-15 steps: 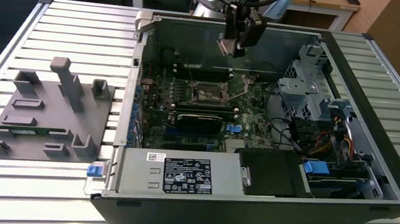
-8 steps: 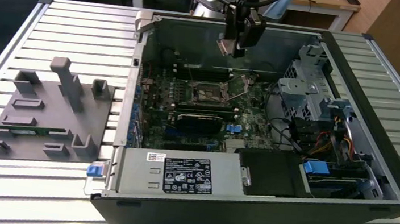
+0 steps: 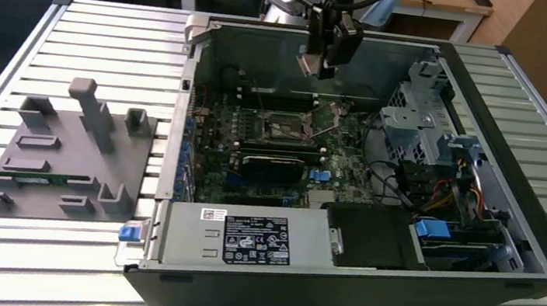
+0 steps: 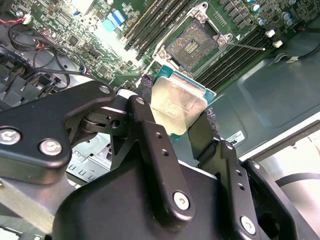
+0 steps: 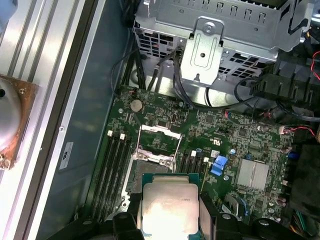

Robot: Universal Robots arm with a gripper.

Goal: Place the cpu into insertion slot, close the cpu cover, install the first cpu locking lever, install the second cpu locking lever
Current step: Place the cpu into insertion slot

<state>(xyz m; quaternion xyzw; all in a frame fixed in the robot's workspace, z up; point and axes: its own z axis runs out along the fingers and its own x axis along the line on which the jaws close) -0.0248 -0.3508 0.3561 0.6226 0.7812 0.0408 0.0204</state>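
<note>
hand (image 4: 176, 110): clamped on 2 opposite edges of the cpu (image 5: 170, 207)
cpu: held over the motherboard (image 5: 240, 135), apart from the insertion slot (image 4: 192, 45)
insertion slot: bare, uncovered
progress: 0 of 4 steps done; cpu not yet seated

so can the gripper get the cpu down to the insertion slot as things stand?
Probably yes. The gripper holds the cpu over the open case, and the insertion slot lies bare below with no cable or card across it. Memory slots flank it closely.
</note>
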